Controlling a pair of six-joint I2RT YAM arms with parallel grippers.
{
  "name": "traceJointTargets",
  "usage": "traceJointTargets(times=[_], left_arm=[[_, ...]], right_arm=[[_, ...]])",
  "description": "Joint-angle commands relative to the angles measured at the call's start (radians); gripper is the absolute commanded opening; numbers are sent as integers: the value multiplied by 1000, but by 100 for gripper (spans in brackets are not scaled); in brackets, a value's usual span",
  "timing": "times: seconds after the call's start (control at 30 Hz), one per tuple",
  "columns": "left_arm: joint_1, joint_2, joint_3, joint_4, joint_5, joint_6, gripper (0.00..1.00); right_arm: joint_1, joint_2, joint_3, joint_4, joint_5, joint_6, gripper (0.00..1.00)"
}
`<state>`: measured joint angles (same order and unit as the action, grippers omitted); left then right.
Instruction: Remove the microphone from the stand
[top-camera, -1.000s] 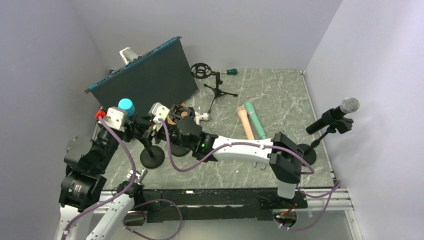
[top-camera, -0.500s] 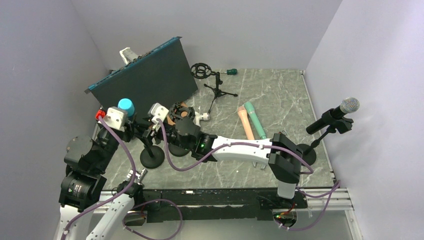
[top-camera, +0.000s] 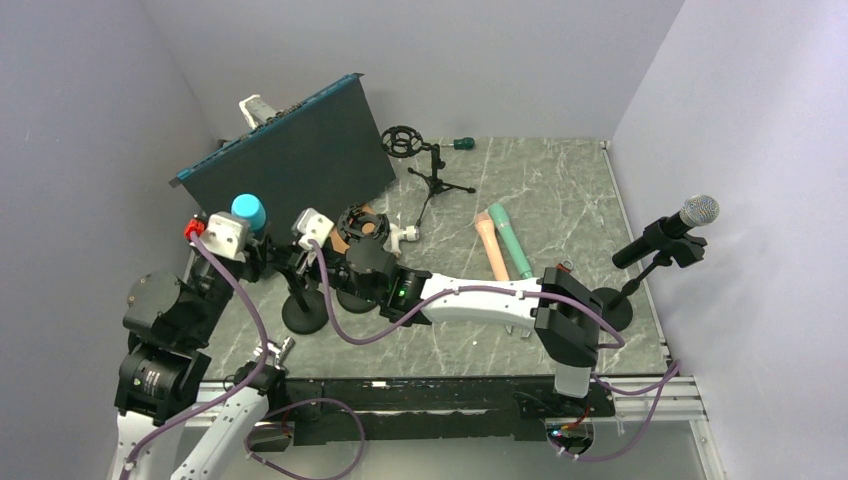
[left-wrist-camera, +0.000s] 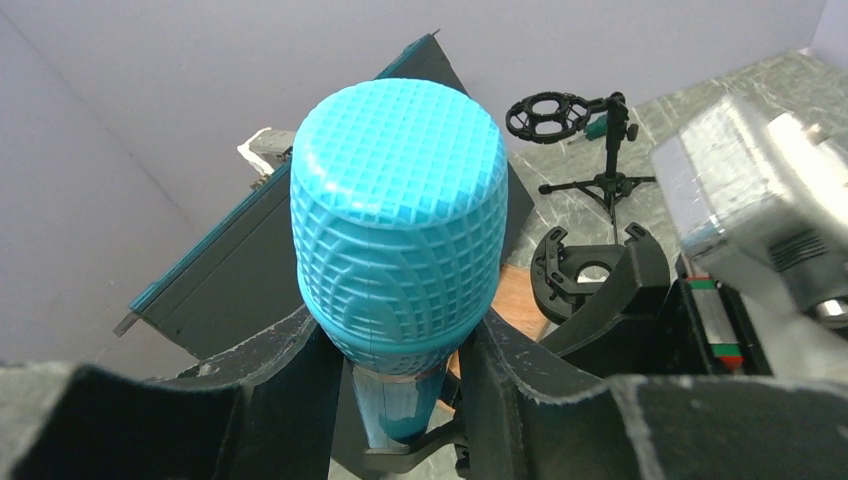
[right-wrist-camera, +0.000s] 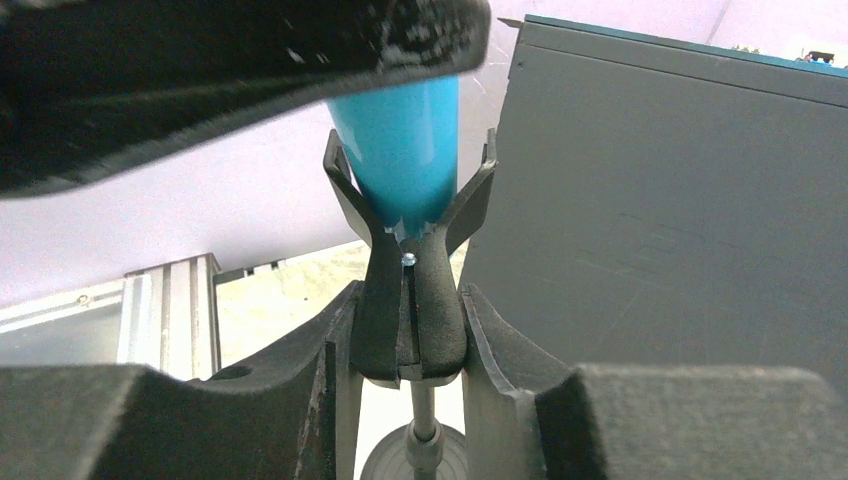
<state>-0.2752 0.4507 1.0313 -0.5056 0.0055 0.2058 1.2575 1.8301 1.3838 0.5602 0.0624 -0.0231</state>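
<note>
Above clip (right-wrist-camera: 412, 300), left jaws clamp microphone (left-wrist-camera: 400, 230).

Your overhead view is bright and evenly lit, with only soft shadows on the table (top-camera: 570, 190). In the left wrist view the microphone (left-wrist-camera: 400, 210) is sharp, the grey housing (left-wrist-camera: 760, 220) blurred. The right end effector (right-wrist-camera: 410, 310) reads dark, its near edges soft.

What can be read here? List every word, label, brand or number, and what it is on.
None can be read in any view.
On the blue microphone, no print shows.
On the dark panel, faint marks, too faint to read.
On the silver-headed microphone, too small to tell.
</note>
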Motion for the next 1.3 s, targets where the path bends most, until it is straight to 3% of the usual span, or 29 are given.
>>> traceJointTargets(times=[0.0, 0.23, 0.43, 0.47, 0.5, 0.53, 0.7, 0.83, 0.9, 1.13, 1.27], left_arm=[[-4, 30, 107, 32, -56, -28, 0], [-4, 121, 456, -149, -340, -22, 0], [-9, 130, 631, -180, -248, -193, 0], [-9, 133, 635, -171, -207, -238, 0], [-9, 136, 635, -164, -165, -257, 0], [-9, 139, 632, -158, -141, -273, 0], [-9, 132, 606, -169, -153, -322, 0], [-8, 81, 569, -146, -232, -347, 0], [-8, 71, 575, -147, -237, -358, 0], [-9, 112, 593, -168, -99, -429, 0], [-8, 168, 574, -186, 57, -496, 0]], right_arm=[[-3, 19, 62, 14, 23, -11, 0], [-3, 28, 67, 7, 25, -2, 0], [-2, 0, 33, 21, 37, 1, 0], [-2, -10, 30, 18, 37, 8, 6], [-3, -15, 33, 11, 34, 10, 21], [-3, -18, 41, -7, 31, 11, 27], [-3, -19, 111, -103, 47, 54, 35], [-3, 2, 185, -222, 51, 65, 84], [-3, -15, 187, -245, 57, 92, 98], [-4, -173, 108, -333, 43, 123, 100], [-4, -301, 29, -381, -98, 129, 100]])
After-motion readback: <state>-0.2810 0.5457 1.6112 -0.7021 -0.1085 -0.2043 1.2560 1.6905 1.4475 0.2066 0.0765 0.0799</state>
